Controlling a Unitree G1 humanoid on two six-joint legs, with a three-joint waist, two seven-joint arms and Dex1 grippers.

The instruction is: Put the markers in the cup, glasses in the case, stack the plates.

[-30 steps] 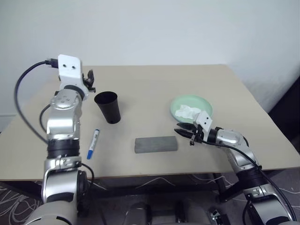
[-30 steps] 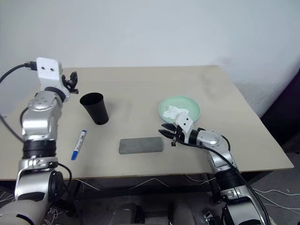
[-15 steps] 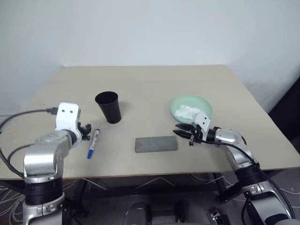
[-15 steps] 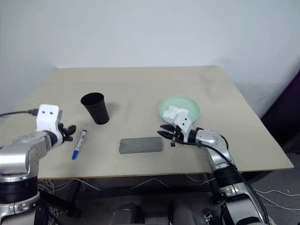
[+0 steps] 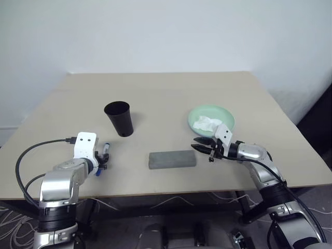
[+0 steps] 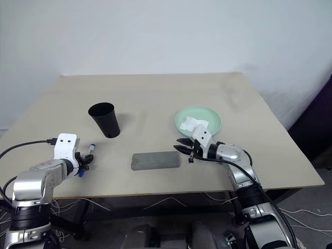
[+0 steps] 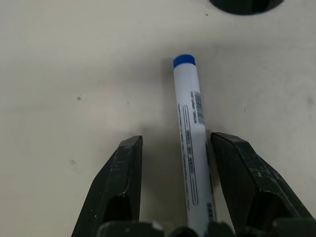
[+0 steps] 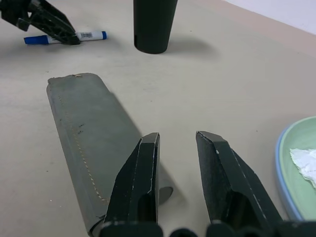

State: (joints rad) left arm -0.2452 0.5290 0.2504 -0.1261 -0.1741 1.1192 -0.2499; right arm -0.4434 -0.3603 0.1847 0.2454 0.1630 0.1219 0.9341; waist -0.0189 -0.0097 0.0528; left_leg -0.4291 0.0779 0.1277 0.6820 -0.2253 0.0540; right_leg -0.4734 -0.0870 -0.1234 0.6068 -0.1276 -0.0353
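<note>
A white marker (image 7: 188,128) with blue ends lies on the table, front left of the black cup (image 5: 120,118). My left gripper (image 7: 177,140) is down at the table and open, one finger on each side of the marker, which lies nearer one finger. The grey case (image 5: 172,158) lies shut at the table's front middle. My right gripper (image 8: 177,138) hovers just right of the case, open with nothing between its fingers. The mint green plate (image 5: 225,115) sits at the right, and a light blue rim (image 8: 281,173) shows under its edge. The glasses are out of view.
A crumpled white tissue (image 5: 206,123) lies in the green plate. The beige table (image 5: 166,93) ends close behind my arms at its front edge (image 5: 171,191). A white wall stands behind the table.
My left arm has swung down from high beside the cup to the table, and its fingers now straddle the marker. The right arm has not moved.
</note>
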